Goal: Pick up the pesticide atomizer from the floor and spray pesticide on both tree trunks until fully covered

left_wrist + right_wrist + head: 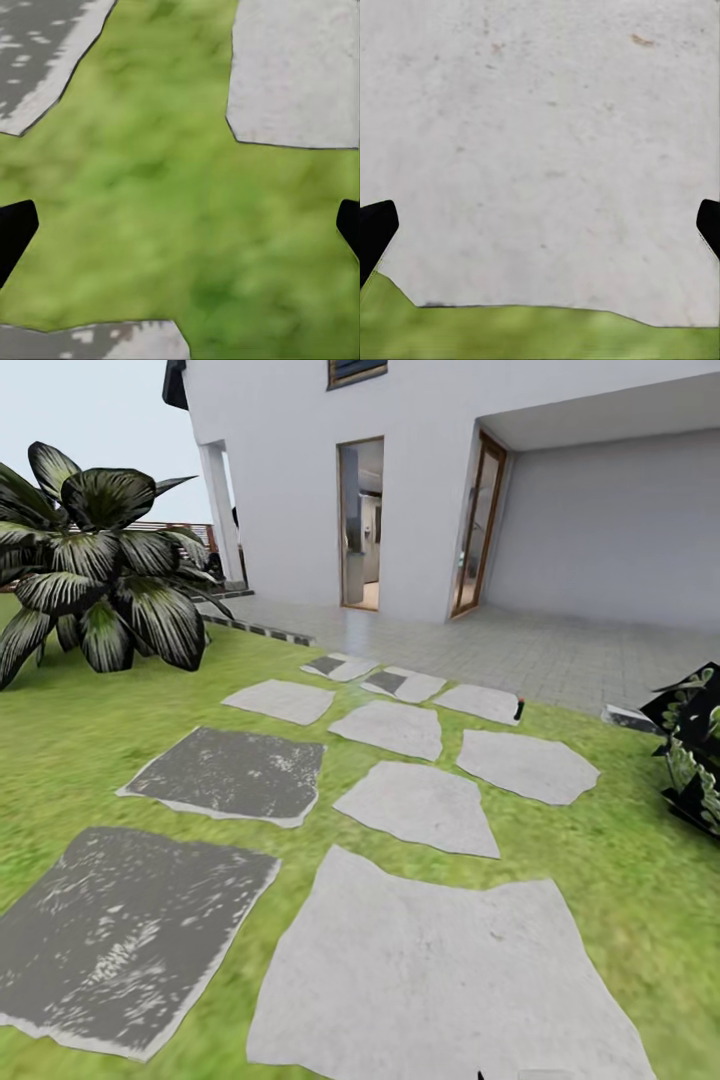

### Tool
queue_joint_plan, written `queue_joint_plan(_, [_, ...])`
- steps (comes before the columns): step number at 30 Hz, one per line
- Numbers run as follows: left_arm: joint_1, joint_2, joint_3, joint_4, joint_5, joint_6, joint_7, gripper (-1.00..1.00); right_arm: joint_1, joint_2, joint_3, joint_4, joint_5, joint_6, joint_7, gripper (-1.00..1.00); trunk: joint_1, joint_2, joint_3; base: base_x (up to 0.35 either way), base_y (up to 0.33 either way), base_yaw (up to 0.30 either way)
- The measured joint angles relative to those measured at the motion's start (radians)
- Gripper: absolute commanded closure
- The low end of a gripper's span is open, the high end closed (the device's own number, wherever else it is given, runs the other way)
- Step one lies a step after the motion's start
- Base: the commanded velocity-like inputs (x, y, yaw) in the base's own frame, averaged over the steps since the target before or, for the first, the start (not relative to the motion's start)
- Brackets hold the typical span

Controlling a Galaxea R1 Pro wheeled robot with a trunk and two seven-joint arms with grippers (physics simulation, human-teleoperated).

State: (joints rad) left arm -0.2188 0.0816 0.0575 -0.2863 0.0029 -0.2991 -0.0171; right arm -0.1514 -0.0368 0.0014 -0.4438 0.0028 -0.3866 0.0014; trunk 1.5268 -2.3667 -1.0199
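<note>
Lawn [90,730] with grey stepping stones [420,805], paved patio [560,645], white house [440,470], both claws apart.

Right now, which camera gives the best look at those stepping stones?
The head view: it shows the whole path of stepping stones crossing the lawn. Each wrist view catches just stone patches and grass below an open claw.

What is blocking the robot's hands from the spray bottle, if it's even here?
I can't tell where it is: a tiny dark thing on a far stepping stone is too small to name. The left gripper hangs open over grass, the right gripper open over a pale stone, nothing between.
</note>
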Motion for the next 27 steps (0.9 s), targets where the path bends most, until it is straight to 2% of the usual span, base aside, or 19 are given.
queue_joint_plan(14, [0.000, 0.000, 0.000, 0.000, 0.000, 0.000, 0.000, -1.00, 0.000, -0.001, -0.004, 0.003, -0.001, 0.000, -0.003, -1.00, 0.000, 0.000, 0.000, 0.338, 0.000, -0.002])
queue_joint_plan(21, [0.000, 0.000, 0.000, 0.000, 0.000, 0.000, 0.001, -1.00, 0.000, 0.000, -0.003, 0.003, -0.001, 0.000, -0.003, -1.00, 0.000, 0.000, 0.000, 0.338, 0.000, -0.185])
queue_joint_plan(27, [0.000, 0.000, 0.000, 0.000, 0.000, 0.000, 0.001, -1.00, 0.000, 0.000, -0.003, 0.003, -0.001, 0.000, -0.003, -1.00, 0.000, 0.000, 0.000, 0.338, 0.000, -0.039])
